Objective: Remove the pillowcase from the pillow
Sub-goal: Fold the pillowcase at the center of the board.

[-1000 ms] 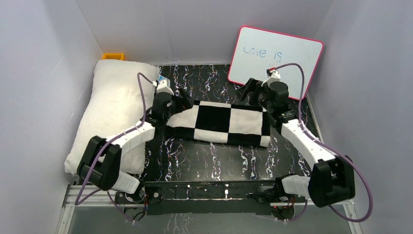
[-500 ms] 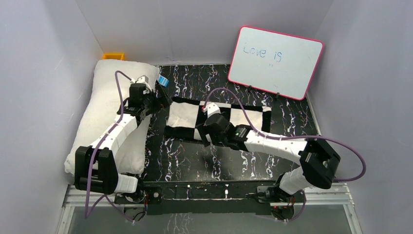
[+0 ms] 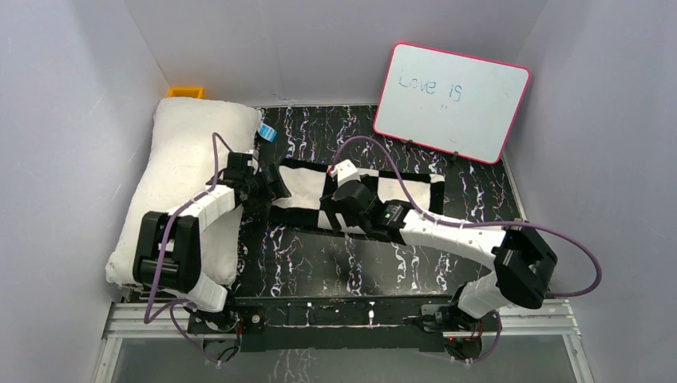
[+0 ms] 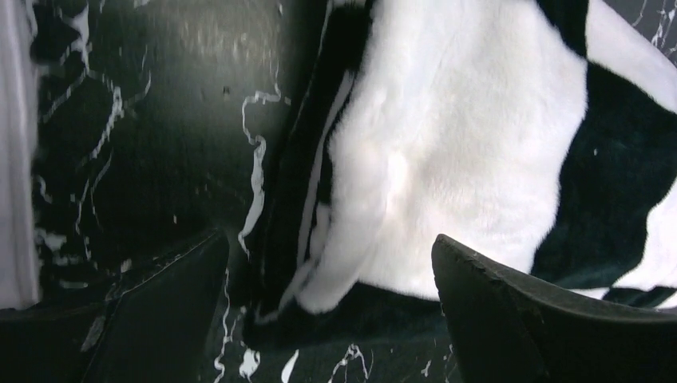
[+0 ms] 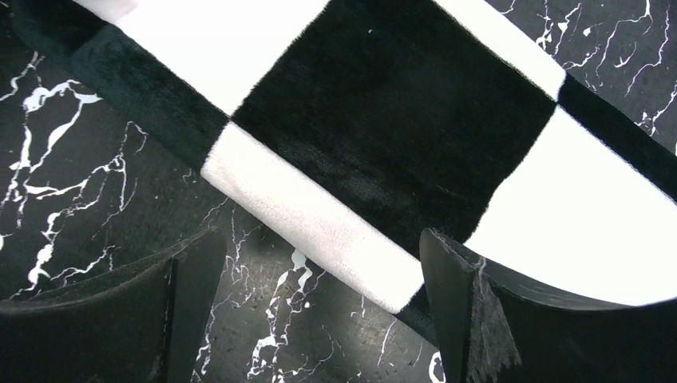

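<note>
Hovering over the floppy black-and-white checkered fabric pillowcase (image 3: 302,182), we hold left gripper (image 4: 327,263) and right gripper (image 5: 319,247) with jaws wide.

My counter (image 3: 319,255) is black marble with white veins. The checkered pillowcase (image 3: 302,190) lies flat mid-counter, the white pillow (image 3: 180,167) along my left, a small blue object (image 3: 267,133) by its far corner.
</note>
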